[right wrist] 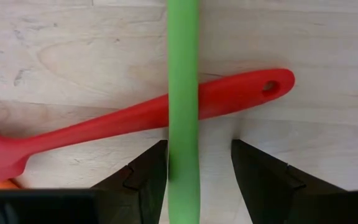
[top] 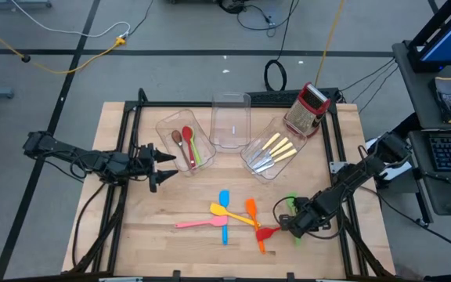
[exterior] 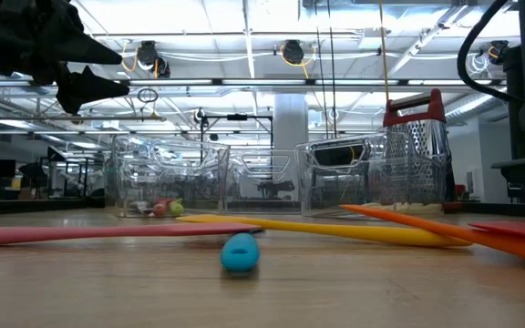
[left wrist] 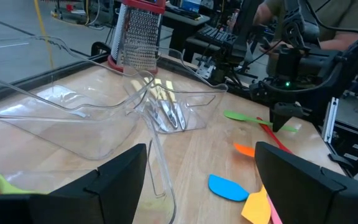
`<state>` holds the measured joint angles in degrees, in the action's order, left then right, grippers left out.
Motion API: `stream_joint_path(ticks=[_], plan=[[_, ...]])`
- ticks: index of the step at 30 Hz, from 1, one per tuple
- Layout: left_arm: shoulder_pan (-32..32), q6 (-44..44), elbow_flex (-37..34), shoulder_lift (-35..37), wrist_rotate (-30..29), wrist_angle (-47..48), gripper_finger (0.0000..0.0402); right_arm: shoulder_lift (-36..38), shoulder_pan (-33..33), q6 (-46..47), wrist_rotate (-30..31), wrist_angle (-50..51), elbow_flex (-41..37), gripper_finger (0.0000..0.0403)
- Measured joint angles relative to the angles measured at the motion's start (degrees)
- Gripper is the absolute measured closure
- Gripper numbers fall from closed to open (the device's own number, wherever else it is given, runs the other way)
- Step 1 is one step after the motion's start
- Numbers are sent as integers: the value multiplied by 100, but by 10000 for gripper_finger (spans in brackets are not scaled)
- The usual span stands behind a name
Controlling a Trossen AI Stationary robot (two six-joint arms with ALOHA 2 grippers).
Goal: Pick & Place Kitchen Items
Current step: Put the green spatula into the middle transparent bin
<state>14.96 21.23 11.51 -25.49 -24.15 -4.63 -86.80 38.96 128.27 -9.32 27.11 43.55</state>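
Observation:
My right gripper [top: 288, 223] is open and points down at the table's near right. Its fingers stand on either side of a green spatula's handle [right wrist: 183, 93], which lies across a red spatula's handle [right wrist: 135, 118]. Blue [top: 224, 200], yellow [top: 229, 213], pink [top: 198, 223] and orange [top: 250, 207] spatulas lie flat on the table near the front middle. My left gripper [top: 161, 167] is open and empty, above the table beside the left bin [top: 171, 129], which holds red, brown and green spoons [top: 186, 145]. My right gripper has one finger [right wrist: 148, 174] right beside the green handle and the other finger well apart from it. I cannot tell whether the near finger touches the handle. The green spatula lies on the red one and on the table.
Three clear bins stand at the back: the left one with spoons, an empty middle one [top: 231, 121], and a right one [top: 258, 160] with cream-handled cutlery [top: 276, 149]. A red-and-silver grater [top: 308, 110] stands at the back right. A person sits beyond the table's right edge [left wrist: 328, 18].

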Motion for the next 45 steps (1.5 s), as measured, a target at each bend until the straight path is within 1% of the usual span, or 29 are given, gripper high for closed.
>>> stream_joint_path(ticks=[4,7,19,22,29,33,45], plan=[[2,0,0,1,1,1,96,-3,11,2,-39,-35,0,234],[0,-2,0,1,-1,1,96,-7,10,3,-89,-43,-2,246],[0,-2,2,0,0,1,96,-7,15,4,-144,7,-11,343],[0,-2,2,1,1,1,96,-7,15,-4,-144,4,-11,361],[0,0,2,1,-1,1,96,113,17,-1,-91,-50,-22,359],[1,-37,2,1,-1,3,96,318,11,-15,-15,-16,-22,359],[0,-31,2,0,2,5,96,971,15,-59,-118,57,-13,359]])
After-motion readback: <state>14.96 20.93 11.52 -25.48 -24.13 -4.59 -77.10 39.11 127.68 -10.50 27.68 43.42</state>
